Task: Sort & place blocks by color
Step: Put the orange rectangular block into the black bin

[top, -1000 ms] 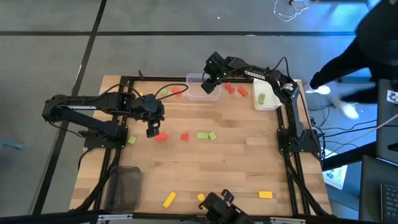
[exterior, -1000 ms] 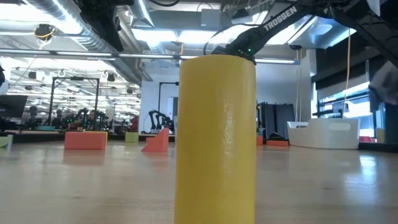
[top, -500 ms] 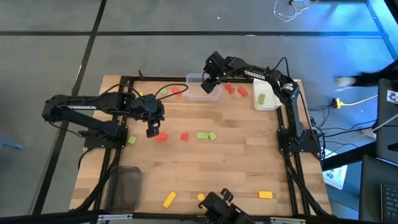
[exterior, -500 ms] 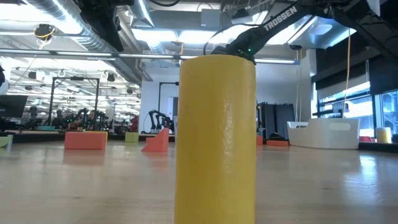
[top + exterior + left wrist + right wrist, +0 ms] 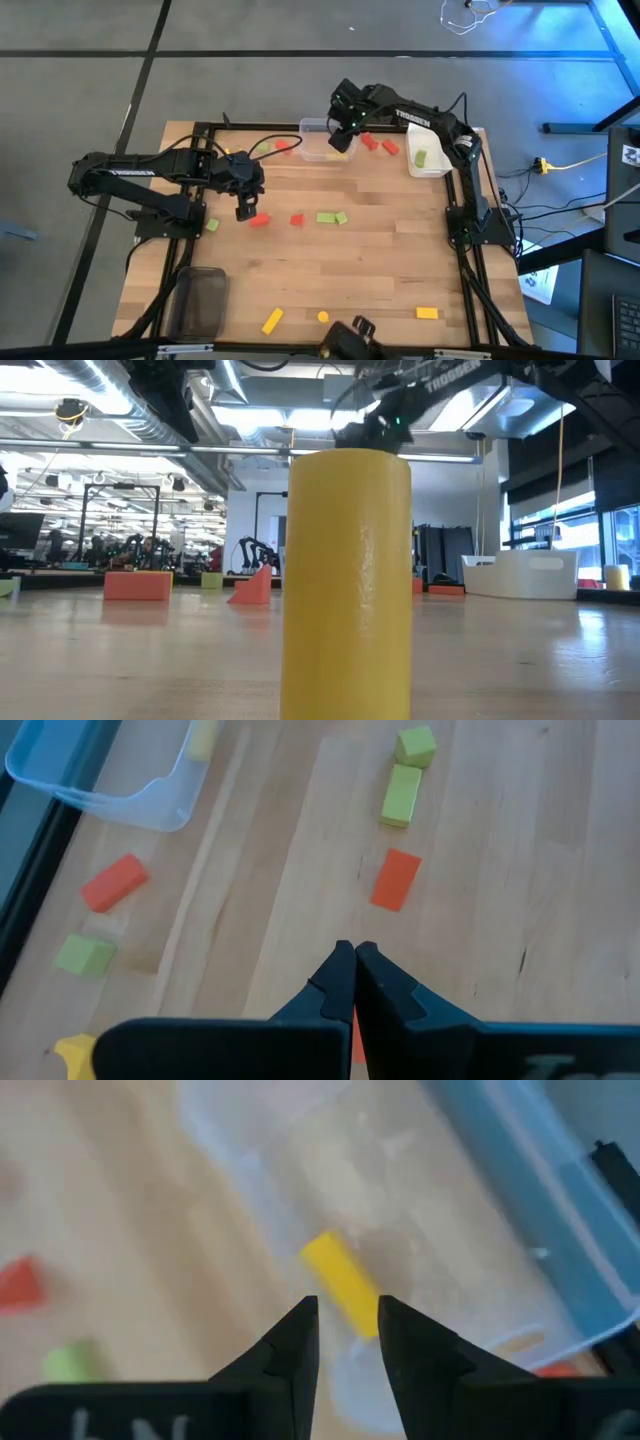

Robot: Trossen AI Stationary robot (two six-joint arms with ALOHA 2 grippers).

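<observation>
Change shows mostly at the far edge: the right gripper [image 5: 341, 128] has lifted off the clear container [image 5: 322, 140], and a yellow block [image 5: 341, 1282] now lies inside it, free of the slightly parted fingers [image 5: 292, 1342]. The dark-clothed person who stood past the table's right edge has gone. Bare wood spreads across the table [image 5: 380, 260] through the middle. The right arm reaches from its rear-right base across the far edge. The left gripper [image 5: 243, 209] has stayed put, jaws pressed together and empty, just beside a red block [image 5: 259, 219]. More blocks lie apart: green ones [image 5: 331, 217] mid-table, yellow ones [image 5: 272, 320] near the front edge.
</observation>
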